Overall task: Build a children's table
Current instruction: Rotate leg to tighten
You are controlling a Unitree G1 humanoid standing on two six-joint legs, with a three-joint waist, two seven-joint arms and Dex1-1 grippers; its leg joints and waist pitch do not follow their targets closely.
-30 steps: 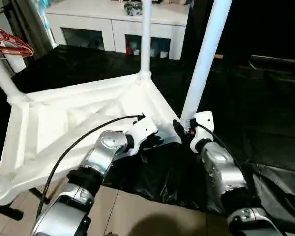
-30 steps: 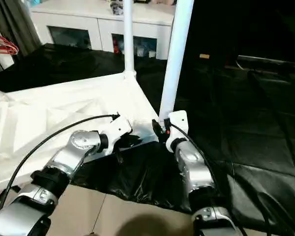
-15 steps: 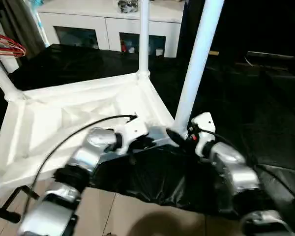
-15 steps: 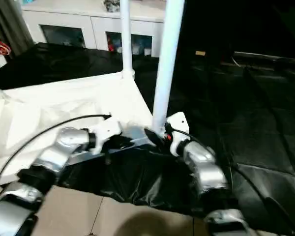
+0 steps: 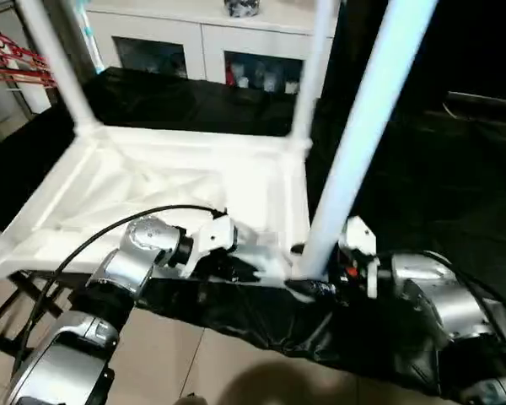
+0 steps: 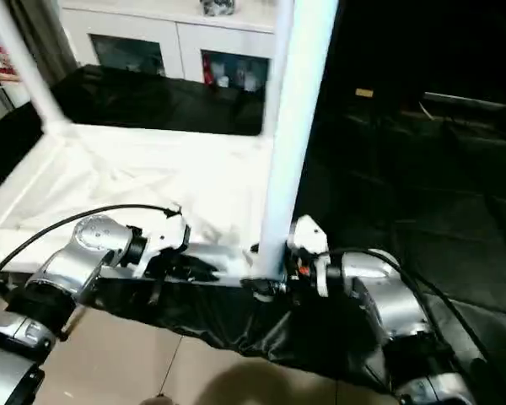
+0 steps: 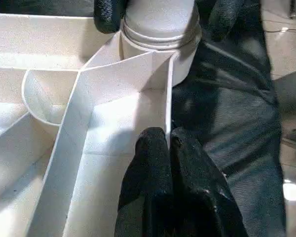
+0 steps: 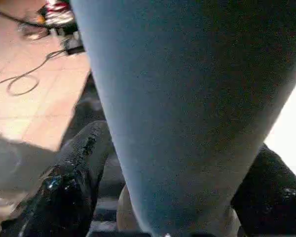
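Sitting upside down on black sheeting, the table top [image 5: 185, 181] has its legs sticking up. Right gripper [image 6: 270, 283] has its fingers [image 8: 64, 192] spread wide around the base of the near corner leg [image 5: 354, 152], one each side. Left gripper [image 7: 168, 140] is pinched closed, fingertips resting on a thin rib just beside that leg's socket [image 7: 158, 34].

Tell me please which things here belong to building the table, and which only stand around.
Job:
table top, upside down
near leg, between the fingers of the right gripper
two far legs, upright in corner sockets
left gripper, pinching a rib

Not the job:
white cabinet
black sheet
red hangers
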